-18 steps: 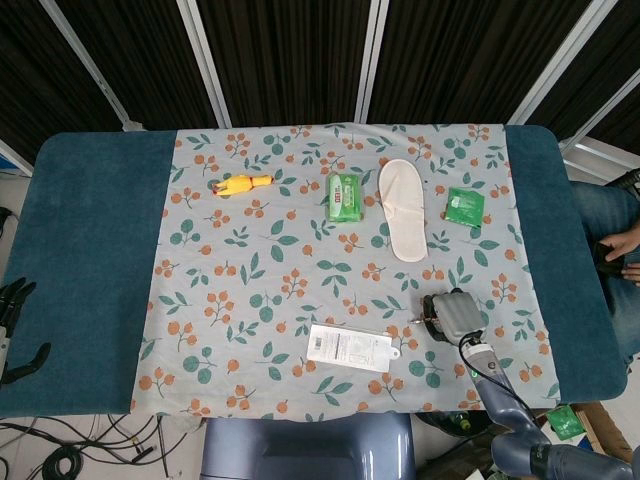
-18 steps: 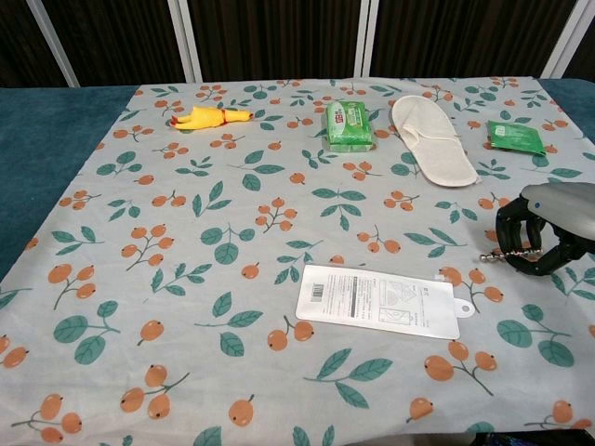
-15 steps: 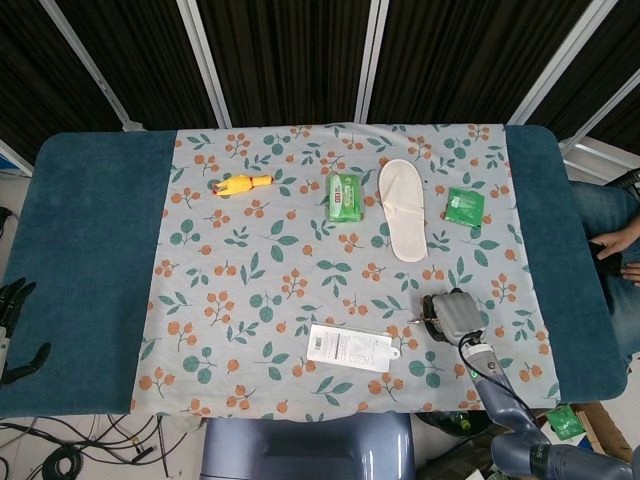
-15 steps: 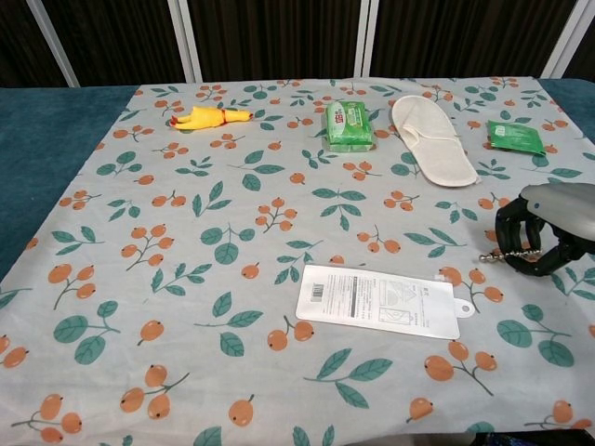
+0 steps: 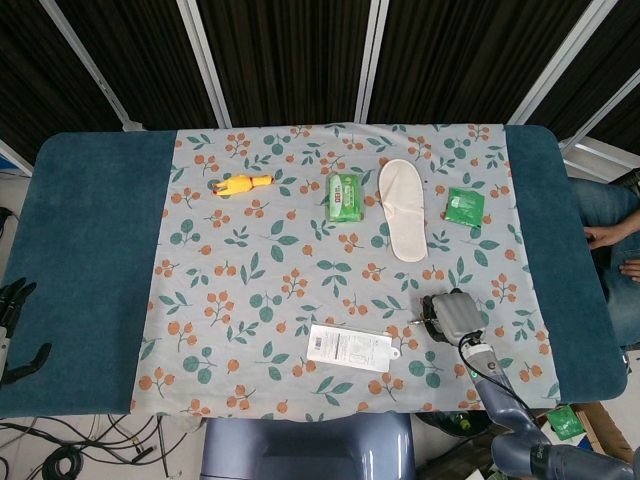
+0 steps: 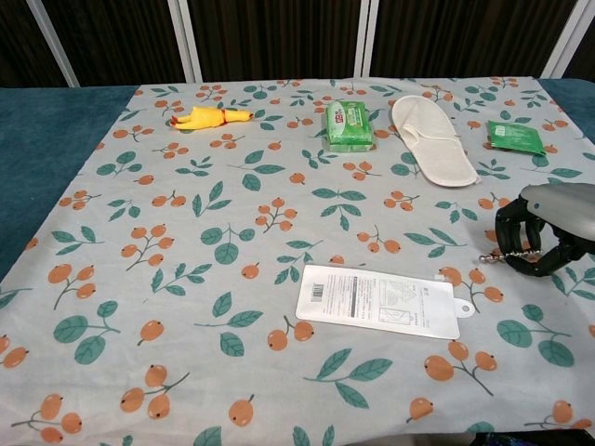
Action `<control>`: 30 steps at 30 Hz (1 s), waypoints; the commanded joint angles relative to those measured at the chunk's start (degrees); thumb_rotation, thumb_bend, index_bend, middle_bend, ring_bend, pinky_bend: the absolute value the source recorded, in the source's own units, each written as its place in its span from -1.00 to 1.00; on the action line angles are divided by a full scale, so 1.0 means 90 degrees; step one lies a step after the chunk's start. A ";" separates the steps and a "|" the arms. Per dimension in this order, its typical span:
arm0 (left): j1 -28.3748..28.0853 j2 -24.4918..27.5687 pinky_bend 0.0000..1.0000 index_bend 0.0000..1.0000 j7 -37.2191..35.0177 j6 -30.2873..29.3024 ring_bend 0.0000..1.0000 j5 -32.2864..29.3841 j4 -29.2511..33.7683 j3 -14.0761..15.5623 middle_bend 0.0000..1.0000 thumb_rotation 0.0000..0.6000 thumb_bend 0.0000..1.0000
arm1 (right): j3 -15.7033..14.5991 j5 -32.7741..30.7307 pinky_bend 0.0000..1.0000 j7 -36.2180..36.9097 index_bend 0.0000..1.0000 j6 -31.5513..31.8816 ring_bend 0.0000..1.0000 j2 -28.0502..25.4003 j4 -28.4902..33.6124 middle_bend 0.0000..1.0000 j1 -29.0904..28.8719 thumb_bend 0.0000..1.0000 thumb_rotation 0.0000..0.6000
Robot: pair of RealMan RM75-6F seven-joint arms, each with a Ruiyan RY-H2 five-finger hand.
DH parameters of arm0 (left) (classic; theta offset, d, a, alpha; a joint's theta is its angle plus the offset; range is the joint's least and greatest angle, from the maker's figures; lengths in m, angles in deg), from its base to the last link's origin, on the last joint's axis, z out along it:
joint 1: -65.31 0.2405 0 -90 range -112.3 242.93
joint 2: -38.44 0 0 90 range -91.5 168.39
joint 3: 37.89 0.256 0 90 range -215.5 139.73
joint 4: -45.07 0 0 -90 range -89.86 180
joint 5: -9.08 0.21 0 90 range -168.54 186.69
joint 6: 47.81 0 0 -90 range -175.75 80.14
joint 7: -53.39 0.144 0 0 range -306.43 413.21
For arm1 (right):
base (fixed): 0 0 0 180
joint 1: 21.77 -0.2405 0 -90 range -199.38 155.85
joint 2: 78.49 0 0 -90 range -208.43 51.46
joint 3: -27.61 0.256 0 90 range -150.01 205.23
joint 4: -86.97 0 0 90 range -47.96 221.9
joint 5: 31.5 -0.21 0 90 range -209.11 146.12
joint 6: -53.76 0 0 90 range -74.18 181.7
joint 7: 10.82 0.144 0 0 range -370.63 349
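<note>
Right hand (image 6: 544, 237) low over floral cloth (image 6: 232, 232), fingers curled around small corkscrew (image 6: 502, 252) beneath palm; whether clamped, cannot tell. Grasp step likely. Next move calls for firm closure, then straight lift. White card packet (image 6: 381, 300) just left. Left hand (image 5: 12, 315) idle, fingers apart, off table edge.

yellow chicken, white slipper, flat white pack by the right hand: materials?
Yellow chicken: looks like rubber or soft vinyl, smooth with a slight sheen, moulded shape.
White slipper: seems to be soft cloth, matte cream surface with a flat sole.
Flat white pack: probably printed card or plastic film, smooth, with a barcode and a hang tab.
</note>
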 commanded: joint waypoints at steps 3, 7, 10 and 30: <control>0.0001 0.0000 -0.84 -0.89 0.0002 -0.0001 -0.95 0.0005 -0.0006 0.0003 -0.96 1.00 -0.34 | -0.0010 0.0013 -0.35 0.0011 0.20 0.0003 0.01 0.0011 -0.0016 -0.02 0.0013 -0.19 1.00; 0.0002 0.0001 -0.84 -0.89 -0.0011 0.0004 -0.95 -0.0002 -0.0014 0.0004 -0.96 1.00 -0.34 | -0.0007 0.0016 -0.35 0.0005 0.20 0.0008 0.02 0.0016 -0.0028 -0.02 0.0019 -0.19 1.00; 0.0001 0.0002 -0.84 -0.89 -0.0013 0.0004 -0.95 0.0000 -0.0014 0.0002 -0.96 1.00 -0.34 | -0.0001 0.0014 -0.35 -0.0005 0.20 0.0007 0.02 0.0017 -0.0030 -0.02 0.0019 -0.19 1.00; 0.0002 0.0001 -0.84 -0.89 -0.0007 0.0005 -0.95 -0.0001 -0.0014 0.0005 -0.96 1.00 -0.34 | 0.0068 -0.0008 -0.35 -0.0045 0.20 0.0071 0.02 -0.0048 0.0074 -0.02 0.0033 -0.19 1.00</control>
